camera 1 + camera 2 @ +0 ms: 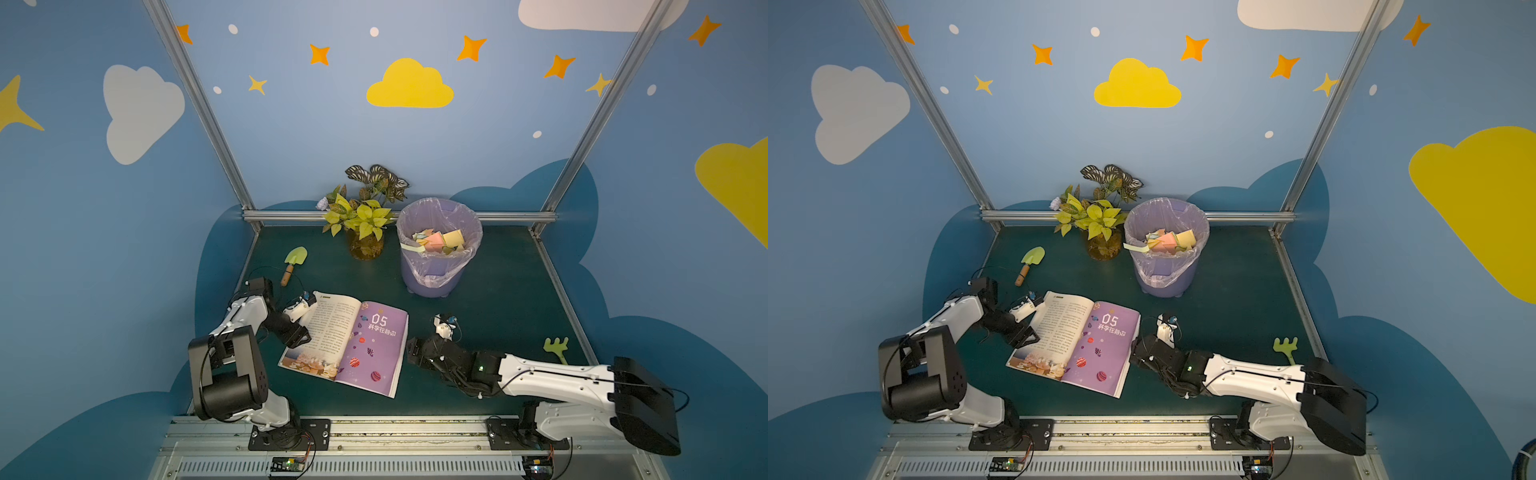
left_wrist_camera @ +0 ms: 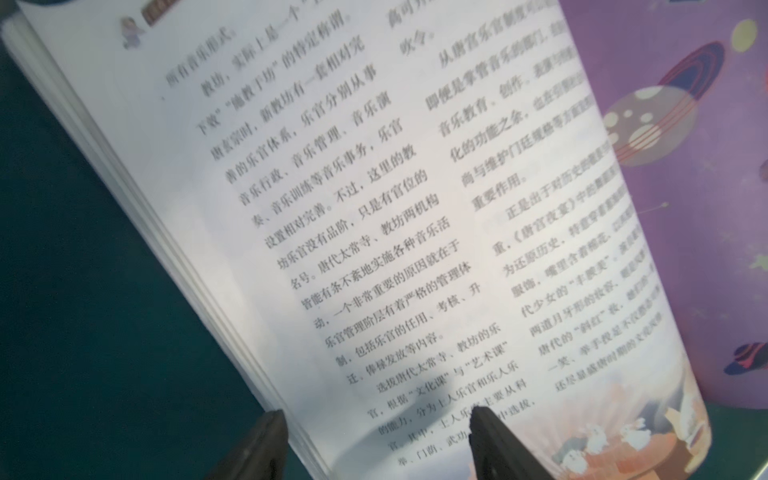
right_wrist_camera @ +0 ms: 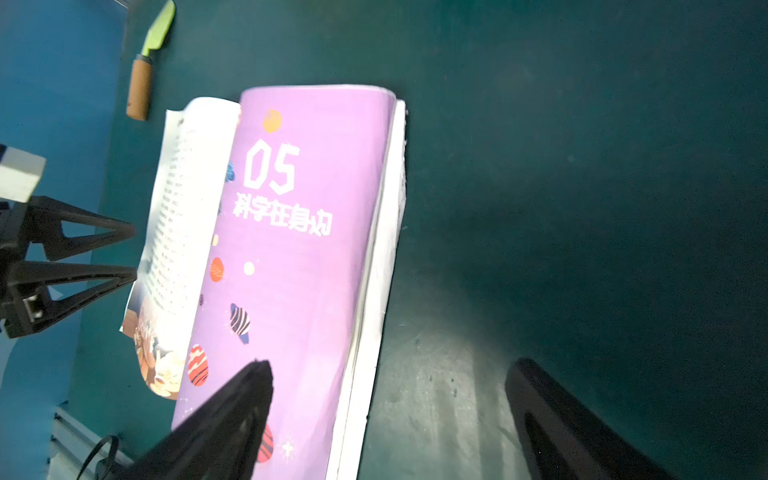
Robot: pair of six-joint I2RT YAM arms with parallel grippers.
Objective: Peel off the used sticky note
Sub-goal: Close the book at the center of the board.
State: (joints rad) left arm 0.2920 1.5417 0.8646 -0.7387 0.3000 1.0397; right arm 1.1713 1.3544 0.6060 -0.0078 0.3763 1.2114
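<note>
Where the used note sits I cannot tell; the open book (image 1: 345, 340) shows only a white page of print and a purple page marked 05, and the only notes (image 1: 440, 241) in sight lie heaped in the bin (image 1: 432, 270).

The book lies open and askew on the mat (image 1: 498, 291), near the front, between my two arms.

My left gripper (image 2: 376, 411) is at the outer edge of the white page; its fingers stand apart, one off the stack of leaves over the mat, the other above the print; nothing is pinched between them; in the right wrist view the same gripper (image 3: 135, 253) shows its two black fingers with a clear gap, tips just beside the page edge.

My right gripper (image 3: 390, 365) is spread wide at the book's other side; one finger hangs over the purple page, the other over bare mat, so the book's edge runs between them; it holds nothing; in both top views it sits low, just beside that edge (image 1: 413, 351).

The bin stands behind the book, apart from it, lined with a thin bag; the plant (image 1: 365, 216) is just beside the bin on its left; a trowel (image 1: 293, 262) lies behind my left arm, near the book's far corner but not touching; a green rake (image 1: 557, 347) lies by the mat's right edge, beyond my right arm.
</note>
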